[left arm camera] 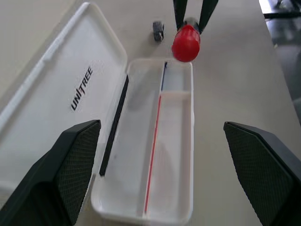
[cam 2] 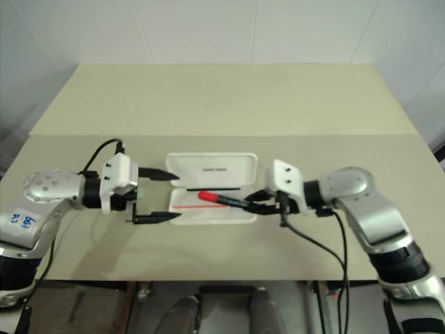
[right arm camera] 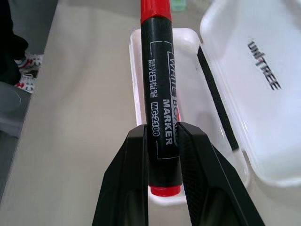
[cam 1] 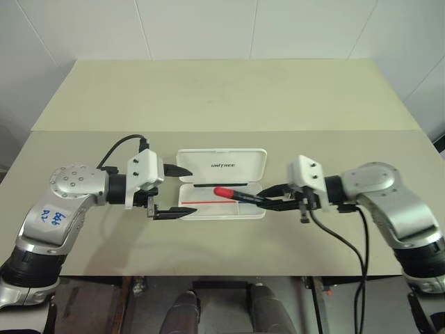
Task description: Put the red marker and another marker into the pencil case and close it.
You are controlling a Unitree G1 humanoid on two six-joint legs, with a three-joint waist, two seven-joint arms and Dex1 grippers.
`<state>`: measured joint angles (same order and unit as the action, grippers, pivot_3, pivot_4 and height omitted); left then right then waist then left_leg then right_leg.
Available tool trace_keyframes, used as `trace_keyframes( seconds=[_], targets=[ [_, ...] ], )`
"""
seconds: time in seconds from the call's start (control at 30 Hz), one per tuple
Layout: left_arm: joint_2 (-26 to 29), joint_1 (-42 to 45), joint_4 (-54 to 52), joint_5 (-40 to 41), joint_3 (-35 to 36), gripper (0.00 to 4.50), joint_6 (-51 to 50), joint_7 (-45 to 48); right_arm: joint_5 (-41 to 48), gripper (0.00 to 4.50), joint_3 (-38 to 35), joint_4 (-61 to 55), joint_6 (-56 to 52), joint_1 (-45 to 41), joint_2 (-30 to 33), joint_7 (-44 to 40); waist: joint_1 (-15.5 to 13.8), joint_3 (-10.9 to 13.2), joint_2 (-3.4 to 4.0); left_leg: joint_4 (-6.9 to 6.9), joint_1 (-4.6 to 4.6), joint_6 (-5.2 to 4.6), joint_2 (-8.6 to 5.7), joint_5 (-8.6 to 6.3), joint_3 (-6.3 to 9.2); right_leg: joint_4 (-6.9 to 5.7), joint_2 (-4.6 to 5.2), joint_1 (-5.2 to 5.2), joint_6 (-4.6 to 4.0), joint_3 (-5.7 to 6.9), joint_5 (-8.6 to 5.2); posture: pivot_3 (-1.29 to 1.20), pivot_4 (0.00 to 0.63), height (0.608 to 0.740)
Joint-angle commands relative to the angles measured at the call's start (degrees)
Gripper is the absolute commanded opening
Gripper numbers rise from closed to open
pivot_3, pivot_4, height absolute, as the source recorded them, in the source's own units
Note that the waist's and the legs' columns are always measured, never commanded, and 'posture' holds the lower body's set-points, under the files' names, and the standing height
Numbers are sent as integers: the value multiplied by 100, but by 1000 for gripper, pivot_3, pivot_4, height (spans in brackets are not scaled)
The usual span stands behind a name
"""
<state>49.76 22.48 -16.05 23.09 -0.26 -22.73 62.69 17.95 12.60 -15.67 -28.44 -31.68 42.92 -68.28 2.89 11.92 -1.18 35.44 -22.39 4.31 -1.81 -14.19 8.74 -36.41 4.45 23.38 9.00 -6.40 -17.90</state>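
The red marker hangs over the open tray of the pencil case, its red cap pointing toward the robot's left, and the right gripper has its two black fingers clamped on the black barrel near the tail end. Along the barrel, white print reads "MARKER" and "MG-2160"; the line above it starts "WHITE" and the rest curves out of sight, and a row of smaller characters beside it is too fine to read. The fingers cover part of the barrel, with a red end cap peeking out below them. The case lies flat on the table with its lid swung back away from the robot; "UNITREE" is printed in dark letters inside the lid, and a thin red-and-blue stripe runs the length of the tray. A black strip sits along the hinge side. The left gripper waits just beside the case's left end, its fingers spread wide apart with nothing between them. A bit of green shows past the far end of the case in the right wrist view, cut off at the edge and too blurred to identify.
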Motion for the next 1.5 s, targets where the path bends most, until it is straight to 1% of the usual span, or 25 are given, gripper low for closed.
trace_keyframes(
  seconds=[0.03, 0.17, 0.47, 0.7, 0.97, 1.03, 1.13, 1.5],
  targets=[
    [128, -115, -82, -64, 220, 4500, 224, 42, -274, 596, 237, 120, 395, -215, -164, 25, -3, 0, -1, -2, 0, 0, 0, 0, 0, 2, 1, 0, 0, 0, 0, 0, 150, 740],
    [144, -189, -62, -93, 265, 4500, 274, 8, -745, 596, 700, 634, 906, -509, -551, 66, -4, 0, -1, -5, 0, 0, 0, 0, 1, 5, 1, 0, 0, 1, 0, 0, 150, 740],
    [83, -165, -111, -82, 255, 4500, 220, -55, -1386, 596, 1109, 1801, 1671, -1128, -1239, 62, 31, 0, -1, -15, 2, 0, 2, 0, 2, 3, 0, 3, -1, 2, 0, 0, 150, 740],
    [38, -150, -185, -44, 217, 4500, 150, -113, -1614, 596, 1119, 2469, 2051, -1458, -1508, 6, 28, 0, -1, -21, 2, 1, 2, 0, 5, 0, 0, 8, -3, 3, -2, 0, 150, 740],
    [-32, -146, -243, -28, 195, 4500, 108, -165, -1717, 596, 1101, 2854, 2291, -1610, -1578, -130, 32, 0, -1, -21, 2, 1, 2, 1, 5, -3, -1, 10, -5, 3, -2, 0, 150, 740],
    [-45, -152, -264, -28, 197, 4500, 94, -172, -1701, 1342, 1103, 2842, 2324, -1595, -1564, -224, 33, 0, -1, -21, 2, 1, 2, 1, 5, -3, -1, 10, -5, 3, -2, 0, 150, 740],
    [-61, -147, -267, -25, 200, 4500, 84, -176, -1665, 2291, 1029, 2829, 2359, -1590, -1614, -200, 36, 0, -1, -22, 3, 1, 2, 1, 5, -3, -1, 10, -5, 3, -3, 0, 150, 740],
    [-70, -151, -279, 16, 211, 4500, 58, -138, -852, 2291, 621, 2010, 1493, -1605, -1613, -451, 33, 0, -1, -22, 3, 1, 2, 1, 7, -4, -1, 10, -5, 3, -3, 0, 150, 740]
  ],
)
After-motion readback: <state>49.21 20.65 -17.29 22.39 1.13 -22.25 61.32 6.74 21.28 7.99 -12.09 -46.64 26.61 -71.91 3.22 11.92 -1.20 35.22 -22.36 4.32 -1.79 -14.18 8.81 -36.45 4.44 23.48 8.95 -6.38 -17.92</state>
